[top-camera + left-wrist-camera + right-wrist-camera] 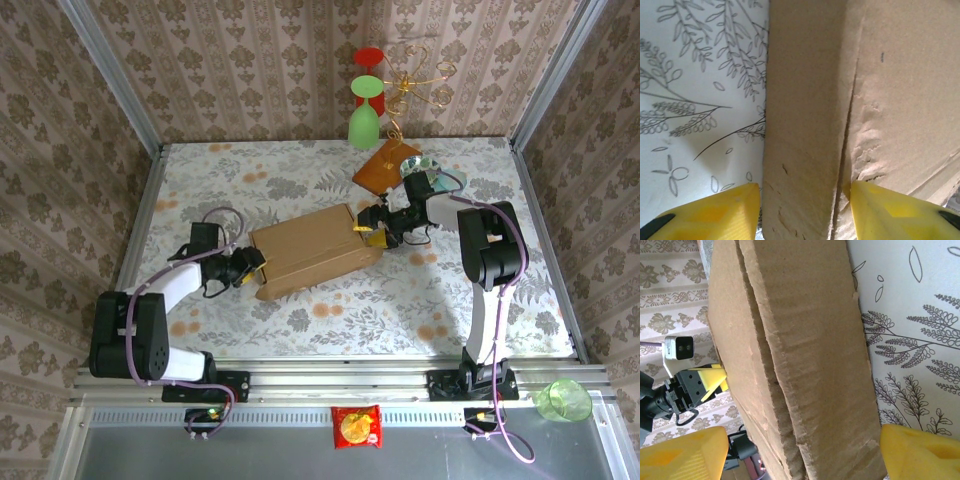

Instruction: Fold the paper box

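The paper box (310, 250), folded into a shallow brown cardboard carton, lies slantwise on the flowered table top. My left gripper (258, 268) is at its left end. In the left wrist view the yellow fingers (715, 210) straddle the box's end wall (805, 125), open, with a thin gap on the left side. My right gripper (368, 228) is at the box's right end. In the right wrist view it stands open (802, 450) around the box's layered edge (805, 355), with background showing between the left finger (680, 455) and the cardboard.
A glossy wooden slab (385, 165) with a gold wire stand holding a green cup (363, 125) sits behind the right gripper. A clear green cup (563, 400) and a red snack packet (356, 427) lie on the front rail. Patterned walls enclose the table.
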